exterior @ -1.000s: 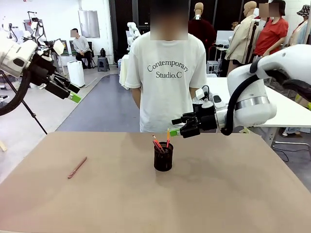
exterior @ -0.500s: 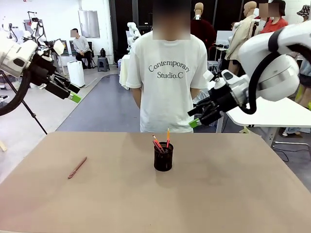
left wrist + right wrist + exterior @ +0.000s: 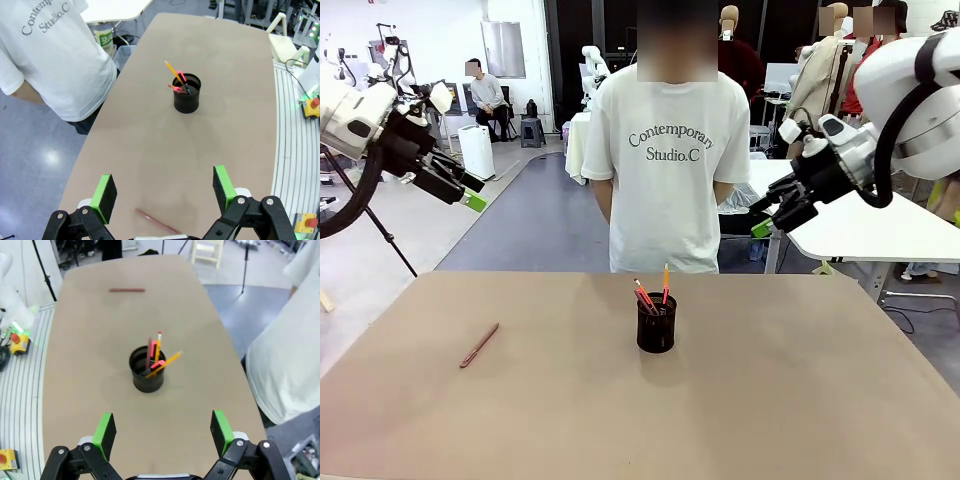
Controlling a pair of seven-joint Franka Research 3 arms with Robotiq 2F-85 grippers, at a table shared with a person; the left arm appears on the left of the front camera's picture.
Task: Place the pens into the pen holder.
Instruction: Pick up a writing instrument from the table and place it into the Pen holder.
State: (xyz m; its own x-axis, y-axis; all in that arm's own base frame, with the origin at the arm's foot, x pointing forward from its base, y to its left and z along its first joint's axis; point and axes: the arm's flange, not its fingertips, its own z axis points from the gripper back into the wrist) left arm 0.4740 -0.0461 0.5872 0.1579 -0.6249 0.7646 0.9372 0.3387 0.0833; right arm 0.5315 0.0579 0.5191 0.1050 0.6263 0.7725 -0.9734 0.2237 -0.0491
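Pens stand in the pen holder, with one lying loose, on the brown table, which spreads across the whole near part of the front view. A person in a white printed T-shirt stands at its far edge, directly behind the holder, arms held behind the back.

Both arms are raised well above the tabletop. The left gripper hangs high at the left, off the table's edge, pointing down and inward; its wrist view shows the green-padded fingers spread wide with nothing between them. The right gripper is lifted at the right beside the person, well apart from the holder, and its own view shows it likewise released and empty.

The pen holder, a black mesh cup, stands upright near the middle of the table, a little toward the person. From it rise a yellow-orange pencil and pinkish-red pens, all leaning against the rim; something dark sits among them, possibly a marker, though it is too small to be sure of it.

The loose pen, slim and reddish, lies flat on the table's left part, well apart from the holder and angled toward the far right.
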